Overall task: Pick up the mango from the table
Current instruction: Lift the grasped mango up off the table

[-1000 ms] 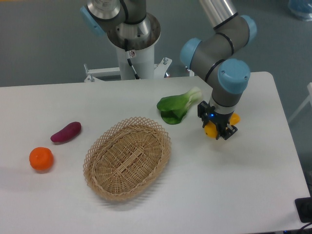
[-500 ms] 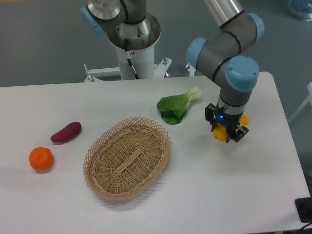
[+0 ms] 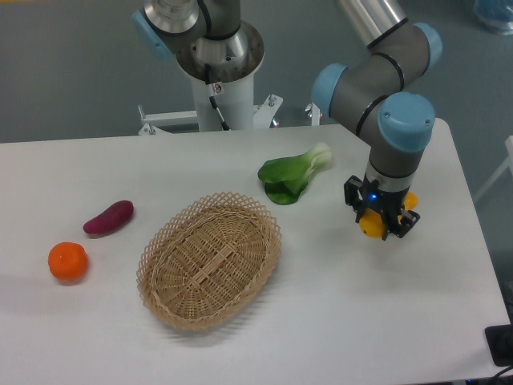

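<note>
Table (image 3: pixel 240 353): white top with rounded corners, spreading under the tool and far out to its left in the view.
Arm (image 3: pixel 377 80): grey links with blue caps, coming down from the upper edge to the wrist directly above the tool.
Basket (image 3: pixel 210 258): woven oval wicker, well to the left of the tool and a little nearer the camera.
Leafy vegetable (image 3: pixel 293 175): green leaves with a pale stalk, lying near the tool, up and to its left.
Sweet potato (image 3: pixel 108 216): purple, far to the left of the tool, beyond the basket.
Orange (image 3: pixel 67 261): round, farthest left of the tool, just below the sweet potato.
Gripper (image 3: pixel 382 228): black fingers pointing down, clenched around the mango; a small blue light shows on its body.
Mango (image 3: pixel 372 224): yellow-orange, held between the fingers, one end poking out to the right of the tool; it seems slightly off the table, though the angle leaves that unsure.
</note>
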`<state>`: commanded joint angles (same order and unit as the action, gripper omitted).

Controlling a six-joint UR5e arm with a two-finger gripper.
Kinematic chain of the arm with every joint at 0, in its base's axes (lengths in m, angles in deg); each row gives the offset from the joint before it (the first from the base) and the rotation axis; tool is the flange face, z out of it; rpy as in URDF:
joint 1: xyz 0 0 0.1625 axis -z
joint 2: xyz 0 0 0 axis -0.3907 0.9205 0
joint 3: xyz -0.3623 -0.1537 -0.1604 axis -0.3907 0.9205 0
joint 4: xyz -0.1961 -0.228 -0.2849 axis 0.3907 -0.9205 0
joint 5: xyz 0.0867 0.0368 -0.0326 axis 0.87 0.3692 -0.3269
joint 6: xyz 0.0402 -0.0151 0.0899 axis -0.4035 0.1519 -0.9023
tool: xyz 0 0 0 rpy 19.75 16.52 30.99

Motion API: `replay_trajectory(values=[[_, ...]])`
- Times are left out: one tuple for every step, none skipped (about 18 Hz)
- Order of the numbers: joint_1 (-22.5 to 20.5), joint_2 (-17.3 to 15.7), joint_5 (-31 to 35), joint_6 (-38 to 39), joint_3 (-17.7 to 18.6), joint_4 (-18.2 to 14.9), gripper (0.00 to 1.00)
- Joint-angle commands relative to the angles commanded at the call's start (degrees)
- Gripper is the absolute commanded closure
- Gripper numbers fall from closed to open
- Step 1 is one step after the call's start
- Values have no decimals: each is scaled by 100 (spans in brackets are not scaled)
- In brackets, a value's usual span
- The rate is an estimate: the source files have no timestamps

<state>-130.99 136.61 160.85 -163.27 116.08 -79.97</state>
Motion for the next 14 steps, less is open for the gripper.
replay_trajectory(values=[[0, -9, 0, -26, -9, 9, 45], [0, -9, 0, -53, -9, 9, 45], [0, -9, 0, -70, -9, 17, 45], [-9, -17, -9, -70, -9, 18, 45], [0, -17, -9, -70, -9, 18, 45], [0, -17, 0, -62, -9, 18, 45], [0, -17, 0, -62, -9, 26, 45], [0, -17, 0, -62, -9, 26, 45], [0, -17, 0, -44, 0, 26, 45], [0, -17, 0, -44, -9, 26, 45], [0, -9, 9, -27, 0, 26, 45], [0, -9, 44, -35, 0, 26, 45], [9, -9, 96, -35, 0, 26, 45], [9, -9, 114, -27, 9, 26, 45]])
